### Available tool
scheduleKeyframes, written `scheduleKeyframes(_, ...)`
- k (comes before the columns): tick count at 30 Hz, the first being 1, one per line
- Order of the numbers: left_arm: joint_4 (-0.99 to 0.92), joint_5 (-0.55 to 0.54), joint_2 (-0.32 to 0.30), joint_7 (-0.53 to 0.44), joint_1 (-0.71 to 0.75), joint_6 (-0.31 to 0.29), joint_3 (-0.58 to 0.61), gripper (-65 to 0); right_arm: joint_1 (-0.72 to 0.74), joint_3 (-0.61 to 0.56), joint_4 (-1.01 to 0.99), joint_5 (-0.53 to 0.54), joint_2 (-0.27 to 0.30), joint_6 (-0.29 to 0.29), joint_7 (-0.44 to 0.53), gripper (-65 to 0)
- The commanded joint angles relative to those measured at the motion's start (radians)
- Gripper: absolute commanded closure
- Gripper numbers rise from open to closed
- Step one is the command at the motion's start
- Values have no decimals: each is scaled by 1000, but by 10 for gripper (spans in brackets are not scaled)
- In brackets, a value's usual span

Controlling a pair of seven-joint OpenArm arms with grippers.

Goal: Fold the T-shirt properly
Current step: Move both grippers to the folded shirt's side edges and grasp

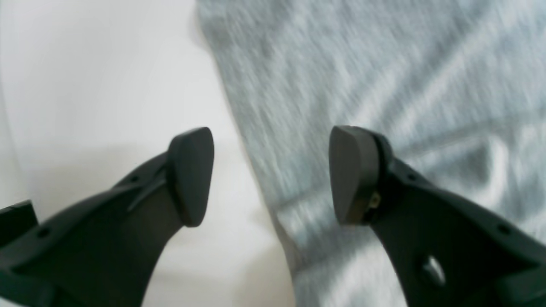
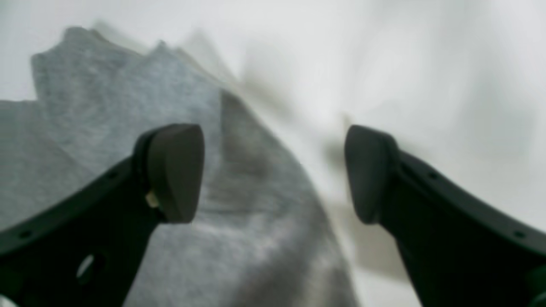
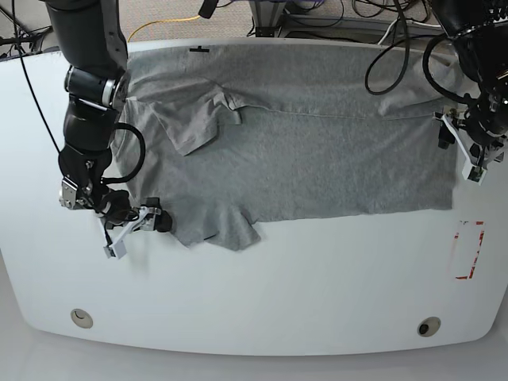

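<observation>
The light grey T-shirt [image 3: 302, 151] lies spread on the white table [image 3: 317, 278], with one sleeve folded in at the upper left and another sticking out at its lower left hem. No black lettering shows. My right gripper [image 3: 140, 226] is open at the shirt's lower left edge; in the right wrist view the gripper [image 2: 273, 172] straddles the cloth's edge, and the shirt [image 2: 128, 128] fills the left. My left gripper [image 3: 464, 151] is open at the shirt's right edge; in the left wrist view the gripper [image 1: 271, 175] straddles that edge of the shirt [image 1: 384, 85].
A red rectangular outline [image 3: 468, 250] is marked on the table at the right. Two round fittings [image 3: 79, 317] [image 3: 429, 326] sit near the front edge. Cables [image 3: 333, 16] lie on the floor behind the table.
</observation>
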Motion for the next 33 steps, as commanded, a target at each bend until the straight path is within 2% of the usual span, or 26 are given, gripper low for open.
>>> scheduleKeyframes(1,-23,-10,-22,-20,-37,0,-6,-390,15,-3,7,-8,-20,6,-26,-488)
scheduleKeyframes(3,-60,-10,-23,-20,-66,0,-6,-390,3,-3,7,-8,-32,6,-26,-488)
scheduleKeyframes(8,-167,-10,-25,-51,-180,113,-6,-396,-2,-5,7,-8,-57,6,-23,-488)
scheduleKeyframes(10,-224,-10,-26,-79,-220,159,-6,-447,-3,-5,7,-9,-63,6,-21,-479)
scheduleKeyframes(12,-264,-10,-26,-109,-247,208,-6,-504,-3,-5,7,-9,-65,6,-20,-441)
scheduleKeyframes(16,-350,-10,-26,-221,-276,335,2,-586,-3,-5,7,-9,-65,6,-20,-284)
scheduleKeyframes(18,-400,-10,-26,-266,-289,375,3,-608,-2,-5,7,-9,-63,6,-20,-197)
scheduleKeyframes(20,-452,-10,-26,-295,-310,380,5,-615,0,-5,7,-9,-62,6,-20,-125)
scheduleKeyframes(23,-544,-10,-40,-310,-341,380,5,-615,1,-5,7,-9,-60,6,-24,-52)
scheduleKeyframes(27,-650,-11,-53,-367,-370,378,8,-617,1,-5,9,-9,-60,6,-26,-41)
scheduleKeyframes(33,-768,-17,-79,-430,-405,378,95,-617,0,-5,9,-8,-55,6,-26,-41)
